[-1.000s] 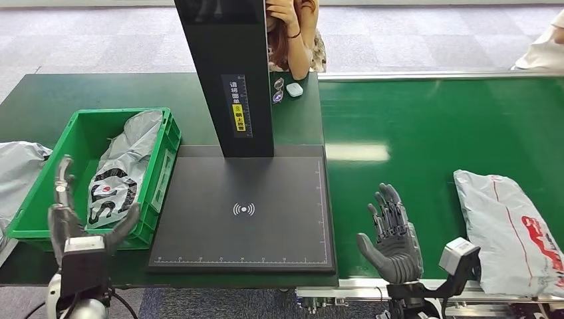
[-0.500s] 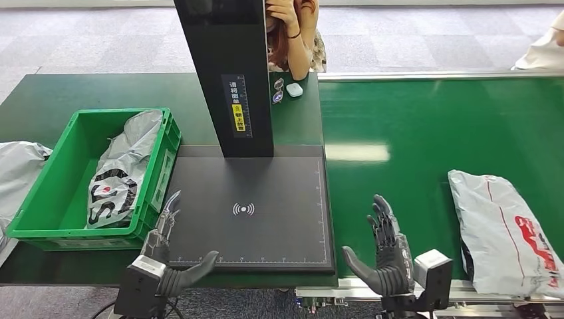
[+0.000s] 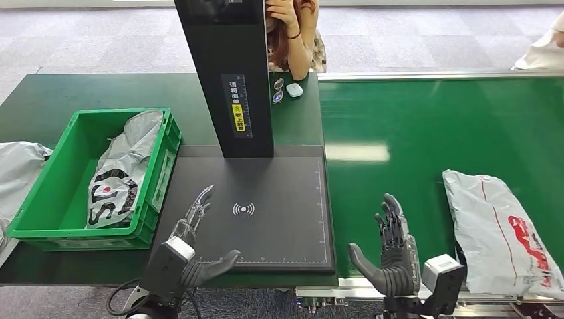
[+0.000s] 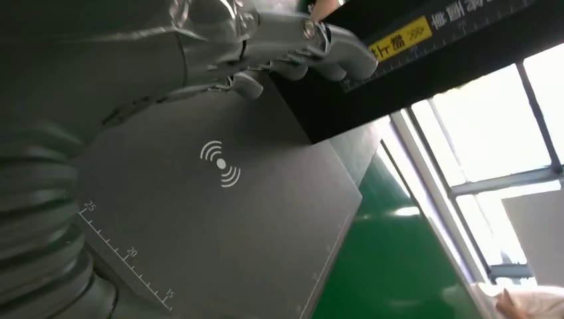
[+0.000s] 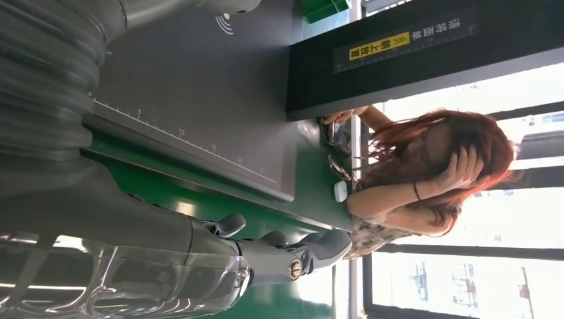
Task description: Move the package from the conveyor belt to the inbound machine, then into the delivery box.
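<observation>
Both hands are seen from the head view with fingers apart and nothing held: the package (image 3: pixel 500 232) lies on the conveyor belt (image 3: pixel 425 133), beside the right hand (image 3: pixel 394 256), which should be reached sideways and low. The left hand (image 3: pixel 193 249) is poised over the inbound machine (image 3: pixel 266 212). At the left wrist, its fingers (image 4: pixel 319 46) are spread above the plate, ready for receiving. At the right wrist, fingers (image 5: pixel 292 256) are extended over green belt.

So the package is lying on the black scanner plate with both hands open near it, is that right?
Not quite. The head view shows the package lying on the green conveyor belt, not on the black scanner plate, which is bare. The left hand and right hand are both open and hold nothing.
</observation>
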Tool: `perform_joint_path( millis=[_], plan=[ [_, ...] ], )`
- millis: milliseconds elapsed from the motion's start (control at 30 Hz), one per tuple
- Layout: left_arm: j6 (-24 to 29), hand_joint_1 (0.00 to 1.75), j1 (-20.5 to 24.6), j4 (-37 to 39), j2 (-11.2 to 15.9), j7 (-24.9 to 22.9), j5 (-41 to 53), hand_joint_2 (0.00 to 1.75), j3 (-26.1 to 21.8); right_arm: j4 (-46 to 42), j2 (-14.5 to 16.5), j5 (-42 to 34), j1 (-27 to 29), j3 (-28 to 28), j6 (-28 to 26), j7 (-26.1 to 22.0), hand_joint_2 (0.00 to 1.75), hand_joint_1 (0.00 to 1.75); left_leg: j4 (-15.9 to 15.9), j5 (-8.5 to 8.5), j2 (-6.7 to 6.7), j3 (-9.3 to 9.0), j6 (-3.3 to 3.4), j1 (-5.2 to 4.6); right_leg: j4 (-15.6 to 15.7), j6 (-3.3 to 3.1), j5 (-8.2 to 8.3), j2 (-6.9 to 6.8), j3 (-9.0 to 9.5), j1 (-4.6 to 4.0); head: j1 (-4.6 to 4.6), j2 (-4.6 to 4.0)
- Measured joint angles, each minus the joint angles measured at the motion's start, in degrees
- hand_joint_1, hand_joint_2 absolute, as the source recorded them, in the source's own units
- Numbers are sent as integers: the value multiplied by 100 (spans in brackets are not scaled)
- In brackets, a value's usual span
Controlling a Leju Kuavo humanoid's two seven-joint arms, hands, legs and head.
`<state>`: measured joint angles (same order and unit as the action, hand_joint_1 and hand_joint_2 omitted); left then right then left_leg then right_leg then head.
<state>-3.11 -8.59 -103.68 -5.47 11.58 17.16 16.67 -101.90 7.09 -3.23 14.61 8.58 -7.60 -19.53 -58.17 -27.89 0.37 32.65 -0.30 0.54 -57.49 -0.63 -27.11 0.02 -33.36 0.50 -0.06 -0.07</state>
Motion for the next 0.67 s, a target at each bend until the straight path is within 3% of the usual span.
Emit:
perform_joint_path(
  millis=[667],
  plan=[
    [365, 0, -229, -5, 26, -76, -43, 175, 8, 44, 15, -57, -131, -16, 259, 24, 175, 0, 1, 0, -3, 1, 0, 0, 0, 1, -1, -5, 2, 0, 0, 0]
  ],
)
